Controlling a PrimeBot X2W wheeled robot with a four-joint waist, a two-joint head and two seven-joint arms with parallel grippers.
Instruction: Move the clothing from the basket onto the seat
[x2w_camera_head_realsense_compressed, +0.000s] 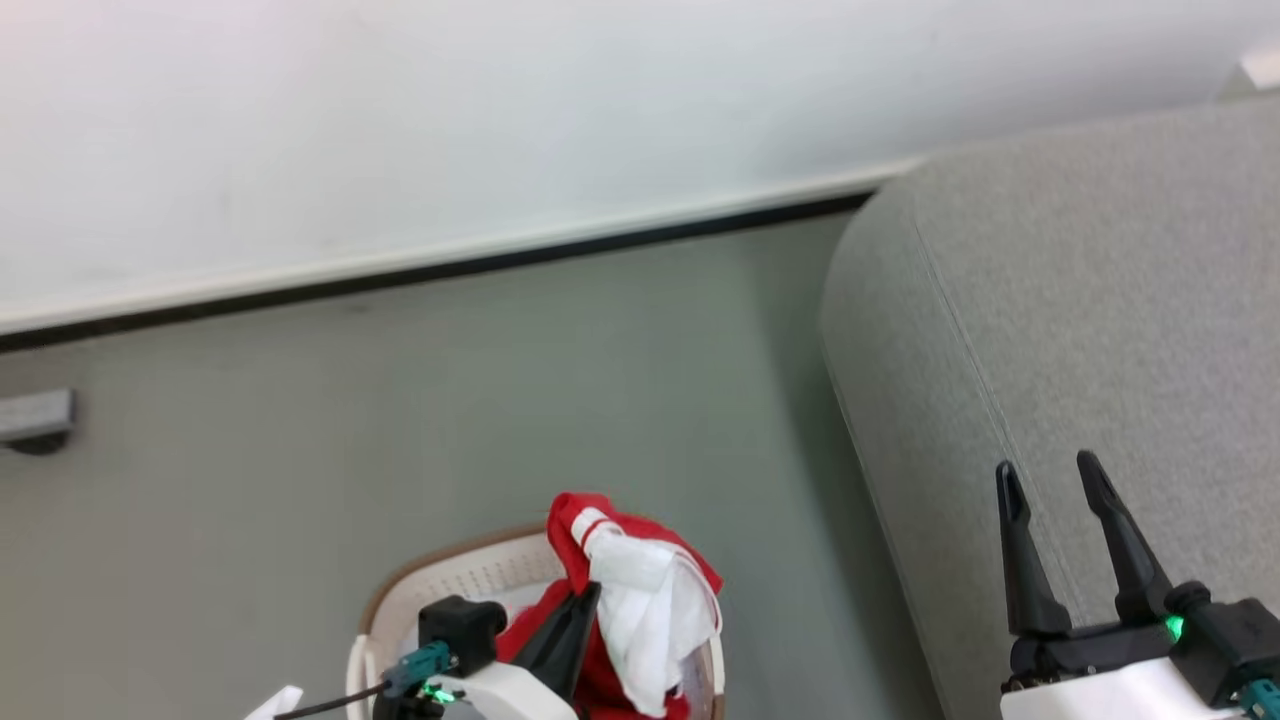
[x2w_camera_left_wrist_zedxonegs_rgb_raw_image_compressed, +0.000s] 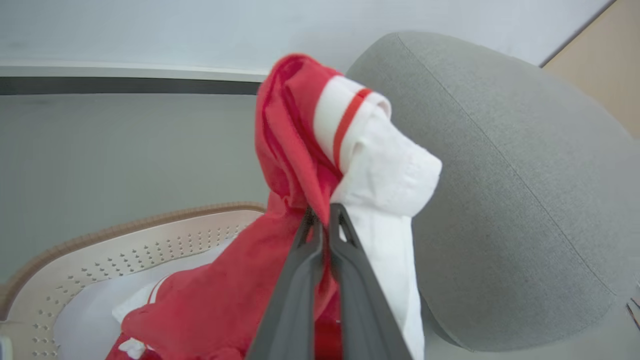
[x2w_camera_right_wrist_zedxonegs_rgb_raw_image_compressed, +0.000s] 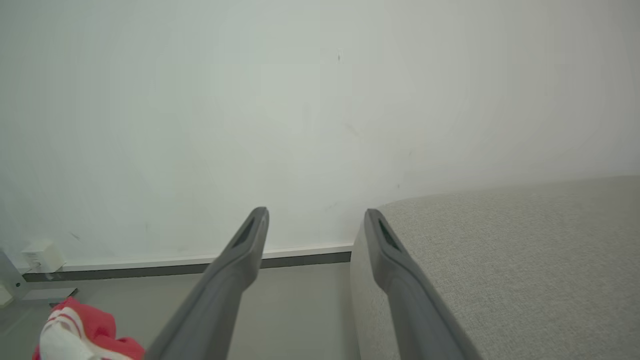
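My left gripper (x2w_camera_left_wrist_zedxonegs_rgb_raw_image_compressed: 324, 212) was pinched shut on the red garment (x2w_camera_left_wrist_zedxonegs_rgb_raw_image_compressed: 295, 150). A fold of red cloth and white cuff bunched above the fingertips, and the rest trailed down into the laundry basket (x2w_camera_left_wrist_zedxonegs_rgb_raw_image_compressed: 150, 240) beneath it. So the garment hung partly lifted, with its tail, as far as I could judge, not yet clear of the tan rim. I could not tell whether the red cloth lower in the basket was the same piece.

The sofa seat (x2w_camera_head_realsense_compressed: 1080, 300) lay to the right of that gripper, across a strip of grey floor (x2w_camera_head_realsense_compressed: 780, 480), its rounded edge running away from me toward the wall. My right gripper (x2w_camera_head_realsense_compressed: 1050, 475) hovered at the seat's edge, fingers spread and nothing between them: the arm nearer the sofa, but the idle one. I reckoned the carry had to go up first, then rightward across the gap.
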